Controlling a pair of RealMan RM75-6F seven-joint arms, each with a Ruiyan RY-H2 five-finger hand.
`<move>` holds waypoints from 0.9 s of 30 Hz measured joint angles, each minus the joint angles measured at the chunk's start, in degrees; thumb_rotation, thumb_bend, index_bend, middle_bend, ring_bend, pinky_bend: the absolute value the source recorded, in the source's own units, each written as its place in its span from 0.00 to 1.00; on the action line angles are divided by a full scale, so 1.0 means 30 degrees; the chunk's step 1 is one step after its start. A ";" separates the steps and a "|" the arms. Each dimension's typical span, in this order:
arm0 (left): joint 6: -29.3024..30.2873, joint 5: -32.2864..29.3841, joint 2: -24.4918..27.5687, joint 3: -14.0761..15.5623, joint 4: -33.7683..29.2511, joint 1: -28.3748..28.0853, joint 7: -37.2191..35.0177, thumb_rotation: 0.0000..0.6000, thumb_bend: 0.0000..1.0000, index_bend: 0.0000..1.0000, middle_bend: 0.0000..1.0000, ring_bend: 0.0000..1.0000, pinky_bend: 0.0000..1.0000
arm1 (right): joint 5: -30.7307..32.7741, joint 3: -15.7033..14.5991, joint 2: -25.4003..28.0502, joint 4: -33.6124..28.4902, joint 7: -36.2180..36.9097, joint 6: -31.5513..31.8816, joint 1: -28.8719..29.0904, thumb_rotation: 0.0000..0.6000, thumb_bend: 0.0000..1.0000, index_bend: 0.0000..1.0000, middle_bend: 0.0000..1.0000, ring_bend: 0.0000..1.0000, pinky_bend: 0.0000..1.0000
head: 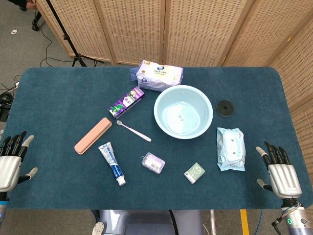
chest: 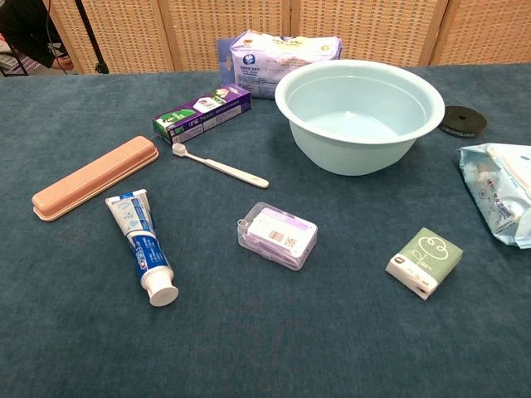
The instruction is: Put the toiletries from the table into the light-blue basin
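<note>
The light-blue basin (head: 183, 111) (chest: 358, 114) stands empty, right of the table's middle. Left of it lie a purple toothpaste box (head: 126, 102) (chest: 202, 113), a white toothbrush (head: 134, 130) (chest: 220, 165), a pink toothbrush case (head: 93, 135) (chest: 94, 177) and a blue toothpaste tube (head: 112, 163) (chest: 144, 246). Nearer the front sit a clear floss box (head: 153, 163) (chest: 277, 235) and a small green packet (head: 194, 172) (chest: 424, 262). A wet-wipes pack (head: 230, 148) (chest: 501, 191) lies right of the basin. My left hand (head: 11, 160) and right hand (head: 279, 172) hover open at the table's front corners, holding nothing.
A white tissue pack (head: 159, 75) (chest: 282, 50) lies behind the basin. A black disc (head: 225, 107) (chest: 463, 120) sits to the basin's right. Wicker screens (head: 146, 24) stand behind the blue-covered table (head: 58, 98).
</note>
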 measured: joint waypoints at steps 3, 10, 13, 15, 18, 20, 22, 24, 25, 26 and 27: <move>-0.0093 -0.0048 -0.0015 0.0036 -0.0003 -0.0019 0.0061 1.00 0.18 0.00 0.00 0.00 0.00 | -0.0004 -0.0023 0.0027 -0.0002 0.0040 -0.0021 -0.0012 1.00 0.16 0.12 0.00 0.00 0.00; -0.0015 -0.0076 0.0076 -0.0004 -0.0108 -0.0004 -0.0032 1.00 0.18 0.00 0.00 0.00 0.00 | -0.0110 -0.0093 0.0030 -0.0123 -0.0039 -0.0023 -0.0027 1.00 0.16 0.12 0.00 0.00 0.00; -0.0037 -0.0059 0.0072 -0.0007 -0.0116 -0.0034 0.0033 1.00 0.18 0.00 0.00 0.00 0.00 | -0.0108 -0.0089 0.0018 -0.0158 -0.0060 -0.0056 -0.0011 1.00 0.16 0.12 0.00 0.00 0.00; -0.0123 -0.0094 0.0072 0.0008 -0.0104 -0.0053 0.0039 1.00 0.18 0.00 0.00 0.00 0.00 | -0.0090 -0.0082 0.0013 -0.0162 -0.0064 -0.0071 -0.0005 1.00 0.15 0.12 0.00 0.00 0.00; -0.0315 -0.0263 0.0119 0.0029 -0.0099 -0.0080 0.0081 1.00 0.18 0.00 0.00 0.00 0.00 | -0.0012 -0.0063 -0.0013 -0.0157 -0.0128 -0.0121 0.0005 1.00 0.15 0.12 0.00 0.00 0.00; -0.0408 -0.0353 0.0184 0.0036 -0.0160 -0.0096 0.0114 1.00 0.18 0.00 0.00 0.00 0.00 | -0.0029 -0.0079 -0.0032 -0.0165 -0.0179 -0.0144 0.0013 1.00 0.15 0.12 0.00 0.00 0.00; -0.0423 -0.0359 0.0232 0.0043 -0.0248 -0.0107 0.0152 1.00 0.18 0.00 0.00 0.00 0.00 | -0.0100 -0.0117 -0.0055 -0.0166 -0.0216 -0.0150 0.0018 1.00 0.16 0.12 0.00 0.00 0.00; -0.0411 -0.0304 0.0257 0.0067 -0.0327 -0.0110 0.0224 1.00 0.18 0.00 0.00 0.00 0.00 | -0.0125 -0.0149 -0.0061 -0.0146 -0.0231 -0.0164 0.0014 1.00 0.16 0.12 0.00 0.00 0.00; -0.0405 -0.0279 0.0260 0.0085 -0.0348 -0.0109 0.0269 1.00 0.18 0.00 0.00 0.00 0.00 | -0.0114 -0.0156 -0.0050 -0.0149 -0.0212 -0.0180 0.0011 1.00 0.16 0.12 0.00 0.00 0.00; -0.0403 -0.0261 0.0263 0.0107 -0.0372 -0.0105 0.0320 1.00 0.18 0.00 0.00 0.00 0.00 | -0.0111 -0.0158 -0.0037 -0.0159 -0.0186 -0.0183 0.0007 1.00 0.16 0.12 0.00 0.00 0.00; -0.0410 -0.0231 0.0265 0.0150 -0.0416 -0.0097 0.0390 1.00 0.18 0.00 0.00 0.00 0.00 | -0.0124 -0.0159 -0.0021 -0.0181 -0.0162 -0.0168 0.0002 1.00 0.16 0.12 0.00 0.00 0.00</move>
